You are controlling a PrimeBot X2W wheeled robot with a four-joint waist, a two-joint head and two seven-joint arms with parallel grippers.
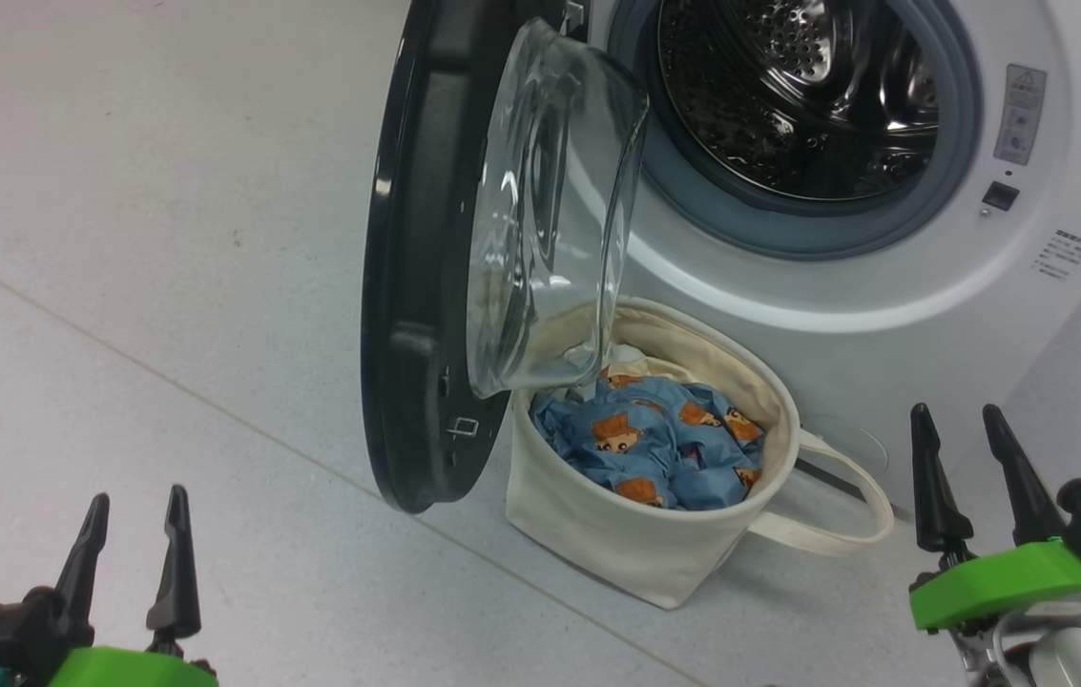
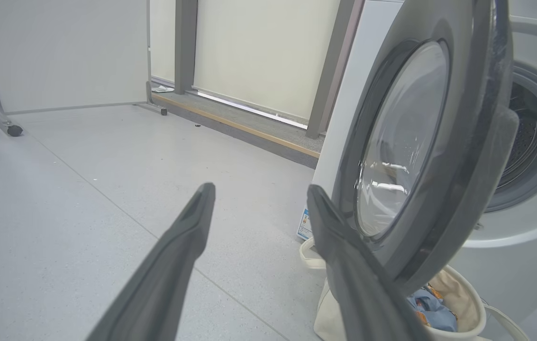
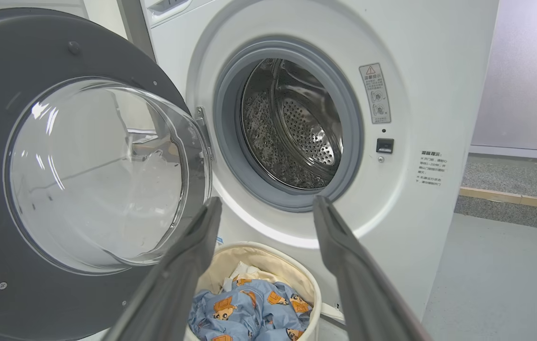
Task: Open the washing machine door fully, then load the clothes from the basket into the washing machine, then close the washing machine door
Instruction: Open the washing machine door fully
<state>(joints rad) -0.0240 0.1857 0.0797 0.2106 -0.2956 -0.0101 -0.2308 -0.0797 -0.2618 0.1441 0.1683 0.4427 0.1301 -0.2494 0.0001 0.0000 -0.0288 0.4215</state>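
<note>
My left pincer (image 1: 139, 494) and right pincer (image 1: 955, 412) are gaping apart, empty. The door (image 1: 416, 286) is overhanging the basket (image 1: 597, 530); I am guessing it needs pushing farther left.

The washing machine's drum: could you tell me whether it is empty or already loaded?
Empty, as far as visible: the drum shows bare perforated steel, and the bear-print clothes lie in the basket.

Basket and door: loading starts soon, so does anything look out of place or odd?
The washing machine door is not swung fully back; its glass bowl seems to overhang the basket rim, partly above the clothes. Nothing looks spilled or damaged.
</note>
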